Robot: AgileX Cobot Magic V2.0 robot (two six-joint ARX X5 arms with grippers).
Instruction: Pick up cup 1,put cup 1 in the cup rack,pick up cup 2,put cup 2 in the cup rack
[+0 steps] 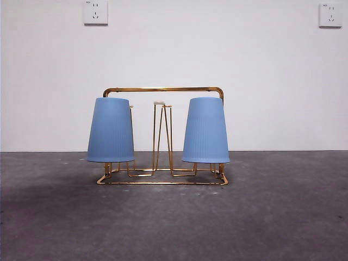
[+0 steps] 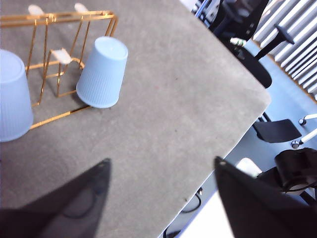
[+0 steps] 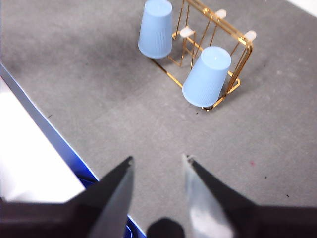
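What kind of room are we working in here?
Probably an office or lab: grey felt-covered table, bare white wall with power sockets, black office chair beside it. Both blue cups sit on the gold cup rack.

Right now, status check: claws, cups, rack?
Left claw open, right claw open, both empty and clear of the rack. Both blue cups upside down on the gold cup rack prongs. Nothing in the way.

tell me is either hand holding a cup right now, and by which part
Nothing is held: both hands, left and right, are open and empty.
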